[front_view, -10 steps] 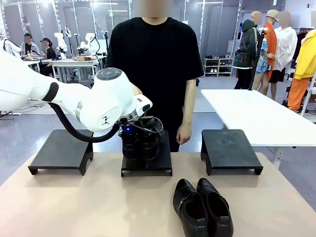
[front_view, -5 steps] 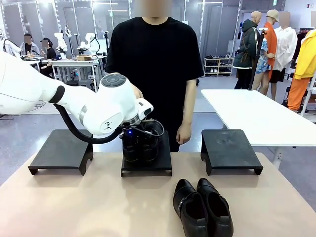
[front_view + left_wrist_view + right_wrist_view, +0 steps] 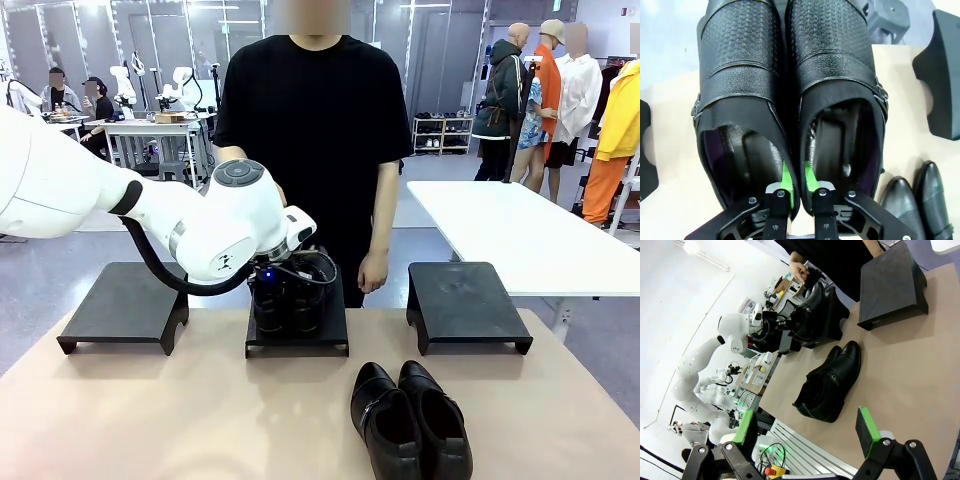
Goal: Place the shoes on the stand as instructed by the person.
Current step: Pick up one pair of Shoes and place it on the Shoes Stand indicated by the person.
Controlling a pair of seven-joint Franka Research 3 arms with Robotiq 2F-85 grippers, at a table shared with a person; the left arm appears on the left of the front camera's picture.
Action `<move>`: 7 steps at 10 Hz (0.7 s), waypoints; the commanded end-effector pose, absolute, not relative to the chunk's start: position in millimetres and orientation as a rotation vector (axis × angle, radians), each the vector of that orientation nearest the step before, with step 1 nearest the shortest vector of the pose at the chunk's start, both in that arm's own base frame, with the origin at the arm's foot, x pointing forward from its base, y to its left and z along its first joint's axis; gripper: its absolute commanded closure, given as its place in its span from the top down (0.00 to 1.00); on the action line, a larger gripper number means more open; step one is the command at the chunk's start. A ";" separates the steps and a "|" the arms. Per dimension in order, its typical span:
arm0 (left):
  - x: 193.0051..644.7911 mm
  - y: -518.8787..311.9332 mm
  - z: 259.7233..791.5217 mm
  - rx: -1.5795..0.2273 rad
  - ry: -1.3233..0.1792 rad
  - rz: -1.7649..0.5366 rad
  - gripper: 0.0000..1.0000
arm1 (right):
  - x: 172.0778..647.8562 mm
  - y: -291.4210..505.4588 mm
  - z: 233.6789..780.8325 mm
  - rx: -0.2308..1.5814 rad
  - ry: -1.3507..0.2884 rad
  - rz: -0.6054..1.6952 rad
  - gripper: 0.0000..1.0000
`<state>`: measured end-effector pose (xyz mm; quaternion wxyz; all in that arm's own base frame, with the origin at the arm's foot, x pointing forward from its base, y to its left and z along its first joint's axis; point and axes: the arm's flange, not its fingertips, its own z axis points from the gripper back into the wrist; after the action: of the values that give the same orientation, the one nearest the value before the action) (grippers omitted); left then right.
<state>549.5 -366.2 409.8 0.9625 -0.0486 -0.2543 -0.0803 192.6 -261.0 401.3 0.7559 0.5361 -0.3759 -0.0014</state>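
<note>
Two buckle shoes point(image 3: 740, 65) pinched together by L gripper point(image 3: 796, 176) — R gripper point(image 3: 806, 429) spread wide, empty.

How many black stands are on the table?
3, in a row: left stand; middle stand, beneath the shoe pair clamped in the left tool; right stand. None seem hidden.

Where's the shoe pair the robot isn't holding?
In the front view, the loose pair lies at the near edge of the table, just right of the middle stand.
</note>
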 end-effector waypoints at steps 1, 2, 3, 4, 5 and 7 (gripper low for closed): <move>559.5 -371.7 412.6 -0.096 -0.592 -0.152 0.00 | 192.4 -260.8 402.2 1.169 -0.847 0.009 1.00; 560.7 -371.1 411.0 -0.100 -0.591 -0.149 0.00 | 192.4 -260.8 402.2 1.169 -0.847 0.009 1.00; 561.0 -370.7 407.8 -0.106 -0.588 -0.148 0.00 | 192.4 -260.8 402.2 1.169 -0.847 0.009 1.00; 562.2 -371.6 405.9 -0.108 -0.591 -0.147 0.00 | 192.4 -260.8 402.2 1.169 -0.847 0.009 1.00; 561.7 -371.4 403.1 -0.107 -0.586 -0.149 0.00 | 192.4 -260.8 402.2 1.169 -0.847 0.009 1.00; 560.5 -373.4 401.0 -0.112 -0.574 -0.150 0.00 | 192.4 -260.8 402.2 1.169 -0.847 0.009 1.00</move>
<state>554.5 -366.2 401.2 0.9604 -0.0526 -0.2609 -0.0826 192.6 -261.0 401.3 0.7559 0.5361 -0.3759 -0.0014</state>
